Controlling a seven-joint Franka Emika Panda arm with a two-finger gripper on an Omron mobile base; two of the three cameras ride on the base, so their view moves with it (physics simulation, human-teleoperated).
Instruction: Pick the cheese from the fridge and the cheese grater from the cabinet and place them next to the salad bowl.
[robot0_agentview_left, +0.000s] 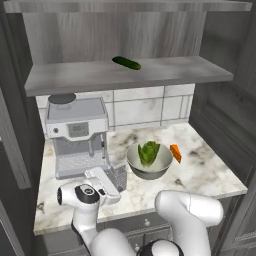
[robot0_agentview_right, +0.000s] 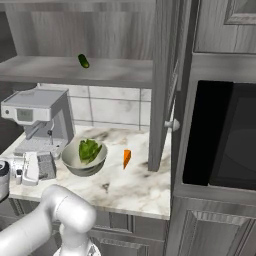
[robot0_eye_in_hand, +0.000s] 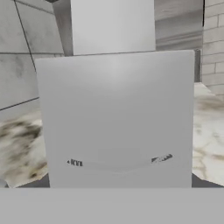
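**Grater at the hand, beside the bowl**

Grater (robot0_agentview_left: 119, 178) stands on the bench (robot0_agentview_left: 210, 170) just left of the bowl (robot0_agentview_left: 148, 165), between the fingers of the hand (robot0_agentview_left: 111, 186), whose jaws stand apart around it; whether they press on it cannot be told. Judged rigid, light, slick metal: best held across its flat faces. Bowl holds lettuce (robot0_agentview_left: 149, 152). Cheese (robot0_agentview_left: 175, 153) lies just right of the bowl.

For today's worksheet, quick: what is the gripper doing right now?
Gripper: jaws wide, right at the grater standing on the counter; cannot be told whether it grips the grater or is open.
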